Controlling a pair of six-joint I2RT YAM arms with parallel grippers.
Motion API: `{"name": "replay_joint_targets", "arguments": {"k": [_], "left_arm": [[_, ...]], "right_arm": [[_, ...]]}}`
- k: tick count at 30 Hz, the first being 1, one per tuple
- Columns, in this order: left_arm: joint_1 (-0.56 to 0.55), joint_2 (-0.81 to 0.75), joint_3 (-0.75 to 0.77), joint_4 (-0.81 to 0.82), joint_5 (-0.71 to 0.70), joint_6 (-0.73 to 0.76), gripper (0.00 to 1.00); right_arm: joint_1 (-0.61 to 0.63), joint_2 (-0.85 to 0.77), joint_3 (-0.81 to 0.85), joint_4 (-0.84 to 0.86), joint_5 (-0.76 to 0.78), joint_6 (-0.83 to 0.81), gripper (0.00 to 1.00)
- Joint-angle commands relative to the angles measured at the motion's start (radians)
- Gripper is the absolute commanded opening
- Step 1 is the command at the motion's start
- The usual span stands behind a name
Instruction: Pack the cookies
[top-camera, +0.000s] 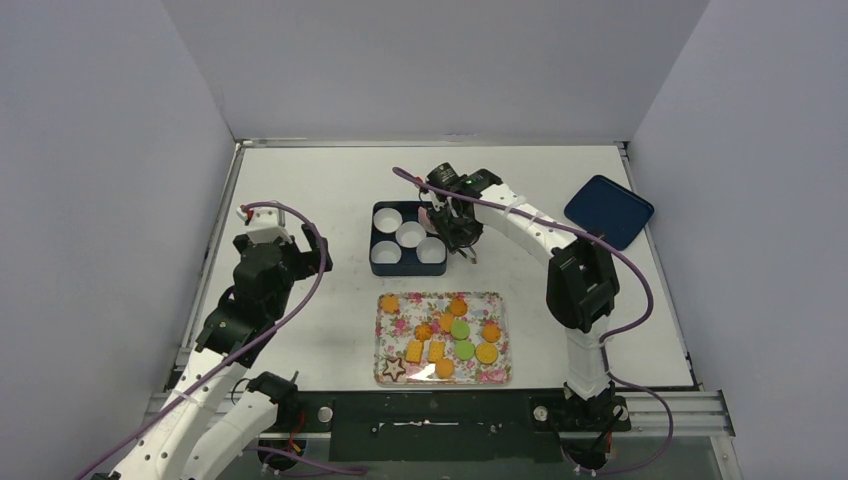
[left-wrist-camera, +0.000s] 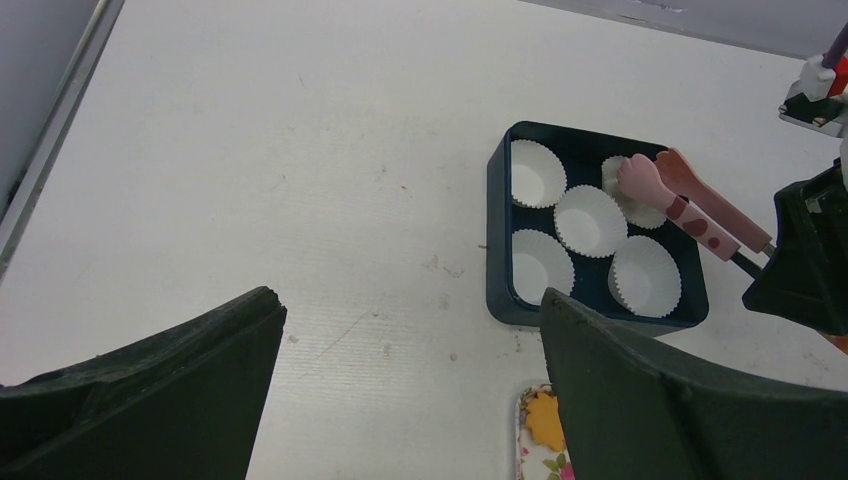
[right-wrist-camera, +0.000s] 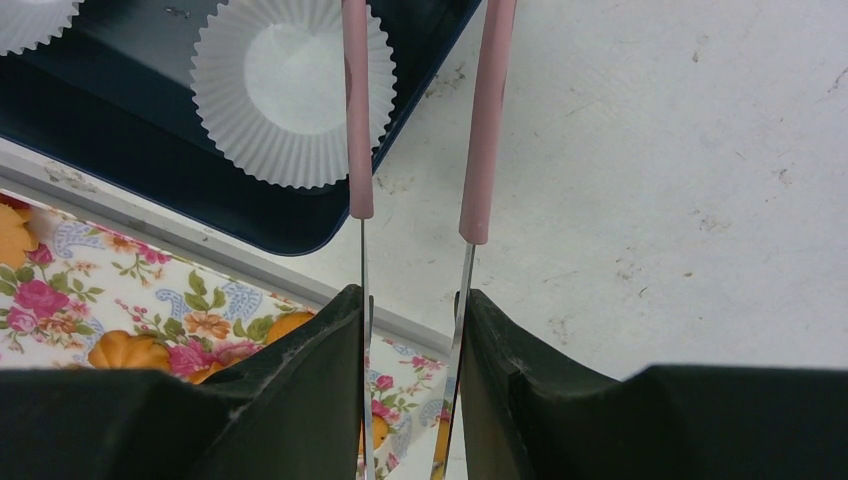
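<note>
nothing looks packed yet: all the cookies (top-camera: 447, 335) lie on the floral tray (top-camera: 395, 328), at 6 o'clock from the dark blue box (top-camera: 377, 240), and its five paper cups (top-camera: 411, 234) seem empty. the right tool (right-wrist-camera: 410, 330) pinches pink tongs (left-wrist-camera: 700, 210), tips over the box's 1 o'clock cup, with no cookie that i can see. the left tool (left-wrist-camera: 408, 330) is spread and empty, at 9 o'clock. a blue lid (top-camera: 608, 210) lies at 3 o'clock, blocking nothing.

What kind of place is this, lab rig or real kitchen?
Probably a lab test cell: plain walls box in a white table, with the left arm and right arm bolted to a metal rail at its near edge.
</note>
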Motion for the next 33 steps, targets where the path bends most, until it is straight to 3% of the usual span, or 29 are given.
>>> {"name": "replay_joint_targets", "arguments": {"k": [1, 22, 33], "left_arm": [[-0.006, -0.012, 0.007, 0.011, -0.010, 0.014, 0.97], [-0.009, -0.003, 0.007, 0.013, -0.014, 0.018, 0.97], [-0.010, -0.003, 0.007, 0.012, -0.016, 0.019, 0.97]], "right_arm": [[-0.005, -0.003, 0.056, -0.011, 0.039, -0.005, 0.25], [0.001, 0.000, 0.079, -0.035, 0.048, -0.007, 0.41], [0.014, -0.038, 0.061, -0.036, 0.047, -0.003, 0.39]]}}
